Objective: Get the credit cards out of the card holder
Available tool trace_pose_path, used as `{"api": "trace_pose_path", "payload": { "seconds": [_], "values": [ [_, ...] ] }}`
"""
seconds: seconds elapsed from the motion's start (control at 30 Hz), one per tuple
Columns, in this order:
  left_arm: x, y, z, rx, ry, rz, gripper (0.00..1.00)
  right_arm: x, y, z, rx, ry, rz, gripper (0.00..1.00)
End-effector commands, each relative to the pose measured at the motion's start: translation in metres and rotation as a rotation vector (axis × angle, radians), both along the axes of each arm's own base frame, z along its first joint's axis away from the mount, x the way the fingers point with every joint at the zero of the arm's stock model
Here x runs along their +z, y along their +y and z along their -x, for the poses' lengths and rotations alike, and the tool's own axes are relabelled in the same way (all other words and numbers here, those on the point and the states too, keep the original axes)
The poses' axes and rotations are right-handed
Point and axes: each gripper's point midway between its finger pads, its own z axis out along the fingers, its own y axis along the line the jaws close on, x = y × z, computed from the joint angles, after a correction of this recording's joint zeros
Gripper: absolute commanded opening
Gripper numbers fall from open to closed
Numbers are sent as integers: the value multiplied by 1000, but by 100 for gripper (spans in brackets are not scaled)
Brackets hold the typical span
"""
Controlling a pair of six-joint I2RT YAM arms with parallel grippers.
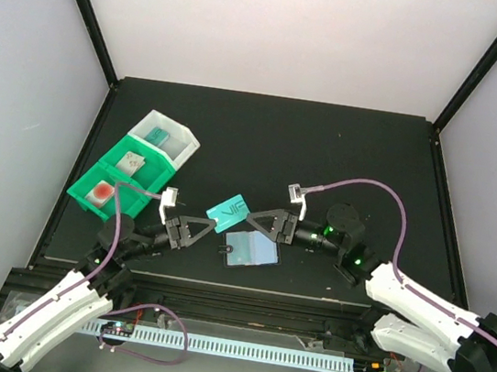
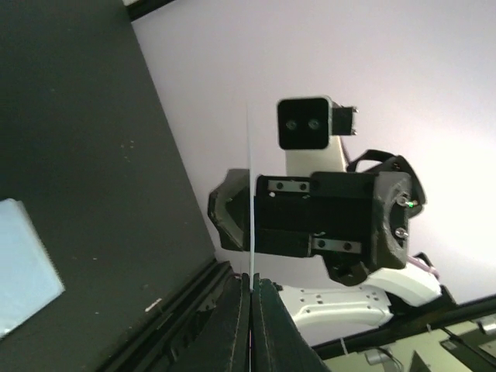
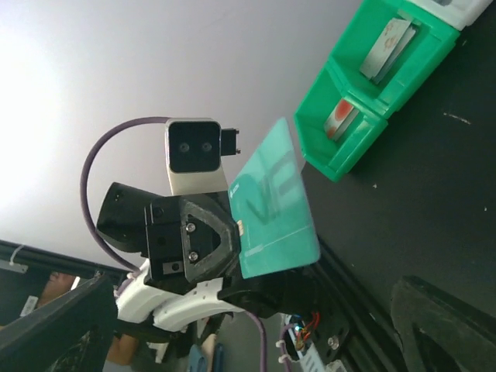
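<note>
My left gripper (image 1: 211, 224) is shut on the lower-left edge of a teal credit card (image 1: 229, 211) with white marks and holds it above the table. In the left wrist view the fingers (image 2: 232, 318) pinch the card (image 2: 250, 194) edge-on. The right wrist view shows the card's face (image 3: 275, 201). My right gripper (image 1: 257, 224) is open, just right of the card and not touching it. The card holder (image 1: 251, 249) lies flat below both grippers, pale blue-grey pockets up; its corner shows in the left wrist view (image 2: 23, 267).
A green bin (image 1: 90, 196) at the left holds a card with a red round mark (image 1: 102, 191) and a pale card (image 1: 131, 162). A white bin (image 1: 186, 136) stands behind it. The green bin (image 3: 310, 128) shows in the right wrist view. The table's near rail (image 1: 216, 285) runs below.
</note>
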Motion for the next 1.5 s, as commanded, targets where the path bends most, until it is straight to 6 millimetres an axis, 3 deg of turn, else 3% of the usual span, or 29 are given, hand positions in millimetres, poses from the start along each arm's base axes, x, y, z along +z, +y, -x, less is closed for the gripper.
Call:
{"api": "trace_pose_path", "payload": {
  "seconds": [0.0, 0.13, 0.37, 1.0, 1.47],
  "values": [
    [11, 6, -11, 74, -42, -62, 2, -13, -12, 2, -30, -66, 88, 100],
    [12, 10, -22, 122, -37, -119, 2, -20, -23, 6, -55, -108, 137, 100],
    [5, 28, -58, 237, 5, -242, 2, -29, -37, 12, -76, -138, 173, 100],
    [-13, 157, -187, 635, 328, -414, 1, -23, -47, 16, -67, -253, 252, 100],
    [-35, 205, -253, 764, 541, -426, 2, -28, -45, 9, -67, -262, 309, 100]
  ]
}}
